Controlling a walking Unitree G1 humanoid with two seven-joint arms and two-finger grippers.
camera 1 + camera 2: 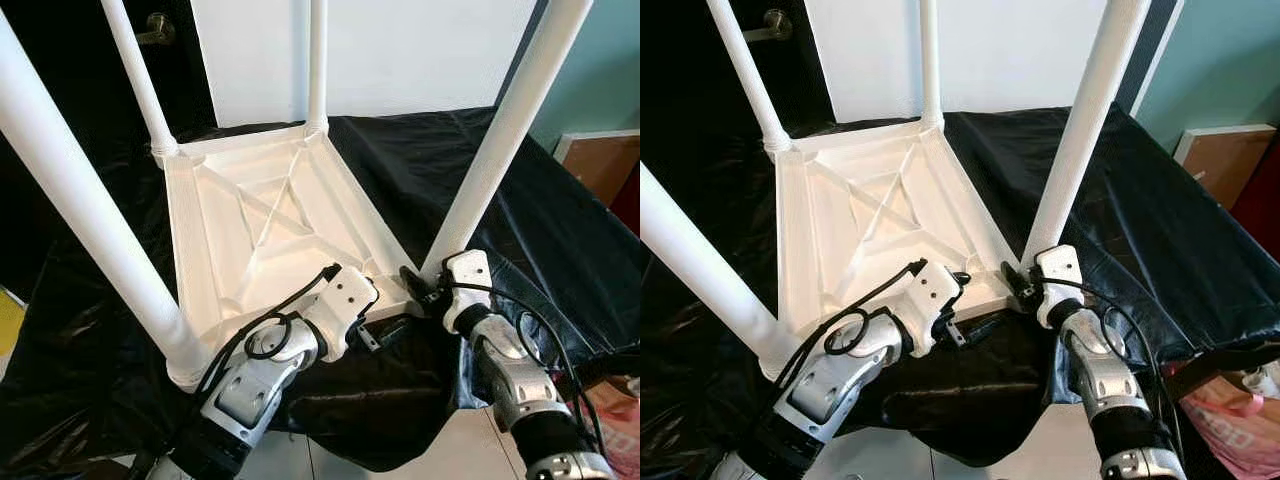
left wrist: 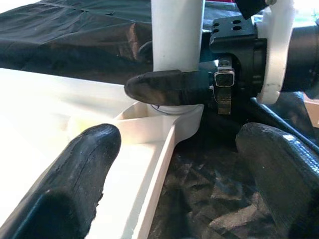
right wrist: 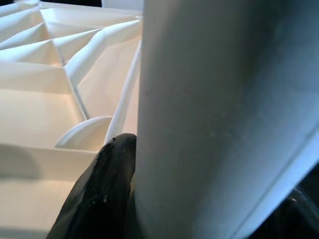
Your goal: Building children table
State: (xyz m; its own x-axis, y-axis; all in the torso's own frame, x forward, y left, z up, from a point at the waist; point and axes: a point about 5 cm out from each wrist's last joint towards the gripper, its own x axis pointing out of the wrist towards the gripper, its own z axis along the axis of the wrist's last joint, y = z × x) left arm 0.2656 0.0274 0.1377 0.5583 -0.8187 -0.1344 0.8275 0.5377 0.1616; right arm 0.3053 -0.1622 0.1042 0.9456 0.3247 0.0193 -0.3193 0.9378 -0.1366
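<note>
Legs up, the white children's table [image 1: 270, 235] lies upside down on a black sheet [image 1: 560, 230], its near corner between the two pincers. The right pincer [image 1: 415, 283] is clenched on the base of the near right leg [image 1: 500, 140], one finger [image 3: 99, 194] pressed against it. The left pincer [image 1: 385, 325] sits released, fingers [image 2: 70, 184] straddling the tabletop's near edge beside that leg. Both silver arms reach forward, wrists bent inward. Ribs cross the tabletop's underside diagonally.
</note>
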